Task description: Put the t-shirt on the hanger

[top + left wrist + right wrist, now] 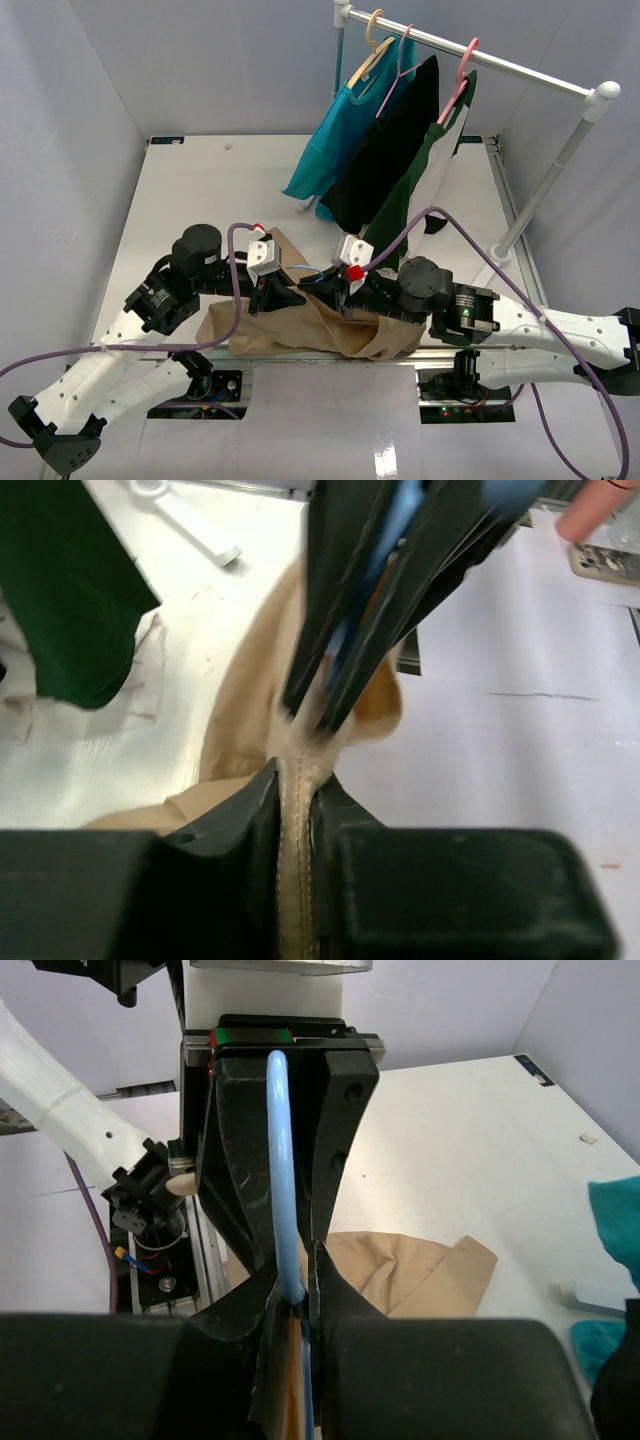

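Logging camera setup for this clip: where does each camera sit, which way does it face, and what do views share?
Top external: above and behind both arms, which show, looking down at the table toward the rail.
Left wrist: looks along the left gripper, jaws shut on the t-shirt.
Right wrist: looks along the right gripper, jaws shut on the hanger.
Shared: both wrist views show the t-shirt and the opposite gripper.

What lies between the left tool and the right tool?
A short fold of the tan t-shirt, pinched by the left tool, below the right tool: left wrist view.
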